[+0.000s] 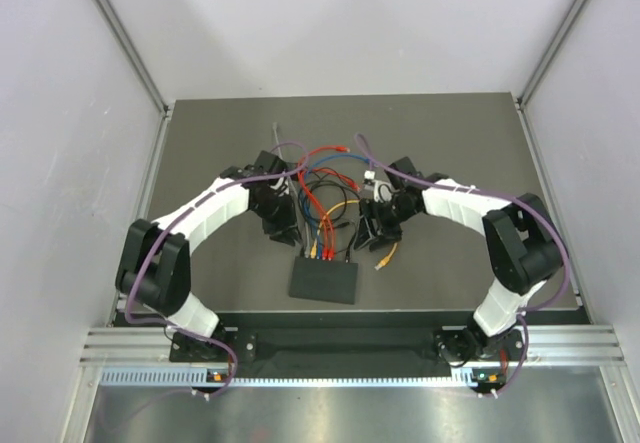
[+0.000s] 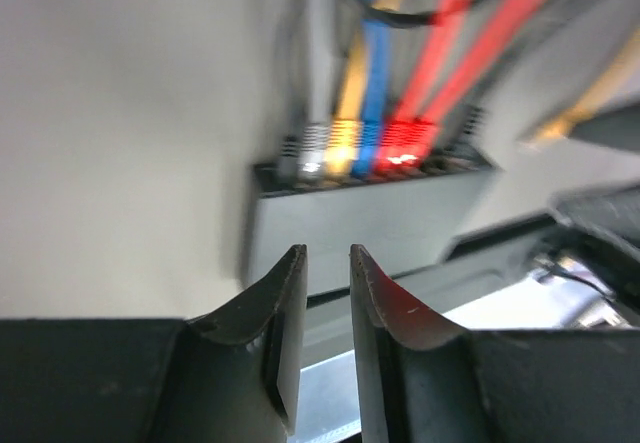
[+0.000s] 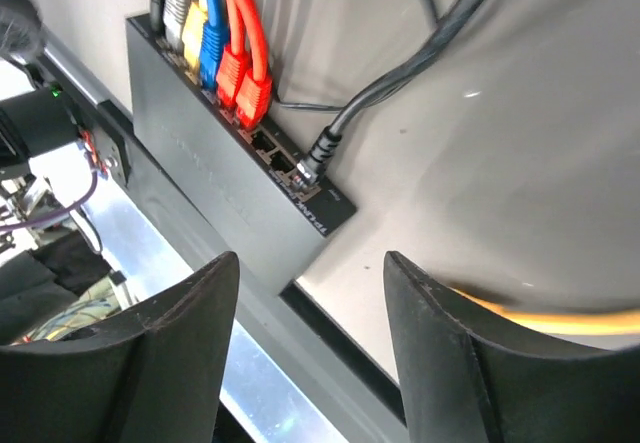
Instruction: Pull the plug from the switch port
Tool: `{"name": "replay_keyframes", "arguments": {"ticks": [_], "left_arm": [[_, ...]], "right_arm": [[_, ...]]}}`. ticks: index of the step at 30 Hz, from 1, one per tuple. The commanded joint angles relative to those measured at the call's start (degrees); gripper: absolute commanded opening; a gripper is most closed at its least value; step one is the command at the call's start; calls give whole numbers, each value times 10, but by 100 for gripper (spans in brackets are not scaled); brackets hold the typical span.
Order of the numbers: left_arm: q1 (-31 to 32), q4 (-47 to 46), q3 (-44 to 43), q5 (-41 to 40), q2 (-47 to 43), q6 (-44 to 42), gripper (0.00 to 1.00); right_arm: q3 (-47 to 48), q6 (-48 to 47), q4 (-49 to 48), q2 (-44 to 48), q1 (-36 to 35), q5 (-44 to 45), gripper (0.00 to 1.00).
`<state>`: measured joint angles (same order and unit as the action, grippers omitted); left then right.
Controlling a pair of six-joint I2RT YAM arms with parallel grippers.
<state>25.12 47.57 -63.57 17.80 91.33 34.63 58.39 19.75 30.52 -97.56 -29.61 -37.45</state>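
L gripper (image 2: 328,263) barely parted, empty, R gripper (image 3: 312,268) wide apart, empty, near switch (image 3: 210,203)

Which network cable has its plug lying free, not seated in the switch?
The orange-yellow cable lying right of the switch, its plug end loose on the surface. The other coloured cables all sit in sockets.

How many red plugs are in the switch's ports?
2. One red plug sits beside the blue plug; the other red plug is next to it, beside an empty port of the switch. None seems hidden.
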Motion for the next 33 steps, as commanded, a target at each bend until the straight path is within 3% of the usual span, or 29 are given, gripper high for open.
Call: {"name": "replay_keyframes", "arguments": {"ticks": [1,4,10,14,20,25,33], "left_arm": [[4,-47,17,70,-41,17,29],[6,-114,42,147,-47,46,27],[25,-222,87,188,-48,83,22],[47,-241,119,185,-41,121,17],[66,-263,162,129,-56,162,12],[67,-287,221,104,-91,204,12],[65,-316,282,106,-100,234,12]], "right_arm": [[30,-54,23,-6,19,-32,58],[37,-48,1,-24,21,-51,55],[43,-39,-44,-69,23,-89,40],[39,-30,-61,-76,26,-113,39],[-15,23,-161,-74,32,-146,38],[-57,86,-267,-84,33,-158,33],[-98,111,-324,-66,34,-155,34]]}}
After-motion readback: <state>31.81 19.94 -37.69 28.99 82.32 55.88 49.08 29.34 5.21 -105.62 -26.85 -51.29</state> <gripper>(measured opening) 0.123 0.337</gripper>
